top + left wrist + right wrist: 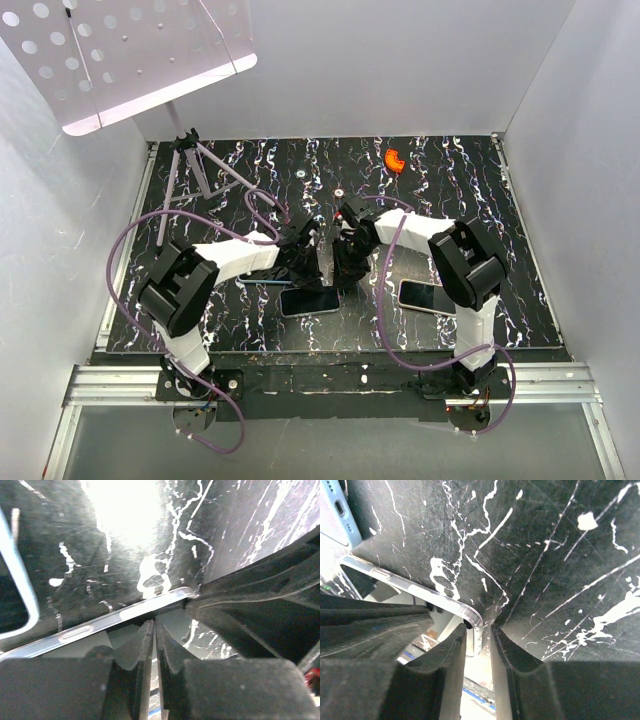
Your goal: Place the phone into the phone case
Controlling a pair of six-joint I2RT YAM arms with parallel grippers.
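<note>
A dark-screened phone lies flat by my two grippers at the mat's middle. Its shiny rim crosses the left wrist view and the right wrist view. My left gripper is nearly shut, its tips at the rim. My right gripper is narrowly open around the phone's rounded corner; one finger touches it. A second phone lies to the right.
A light-blue phone or case end with a port lies near the phone at my grippers, under my left arm. An orange piece sits at the back. A stand with a perforated white panel rises at back left. White walls enclose the mat.
</note>
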